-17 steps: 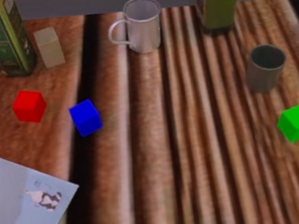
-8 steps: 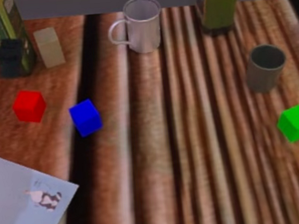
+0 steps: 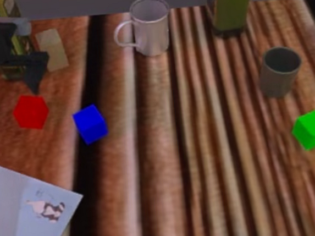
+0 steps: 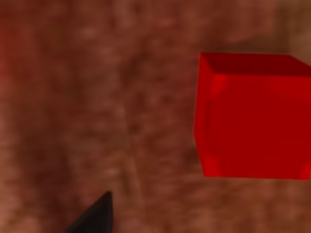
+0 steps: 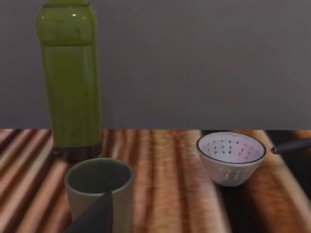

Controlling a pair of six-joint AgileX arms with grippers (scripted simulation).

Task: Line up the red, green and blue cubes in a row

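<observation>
Cubes not yet in a row | grey cup (image 3: pixel 279 70) and white mug (image 3: pixel 149 25) look empty to you | red cube (image 3: pixel 30 112) left, blue cube (image 3: pixel 90 124) just beside it, green cube (image 3: pixel 312 128) far right | left gripper (image 3: pixel 8 81) fingers spread, above red cube, not touching | right gripper: you cannot tell.

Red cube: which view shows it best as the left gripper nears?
The left wrist view: the red cube fills much of it, edges plain, on bare wood. The top view shows the red cube small but places it, with the left gripper open just behind it. The right wrist view misses it.
</observation>
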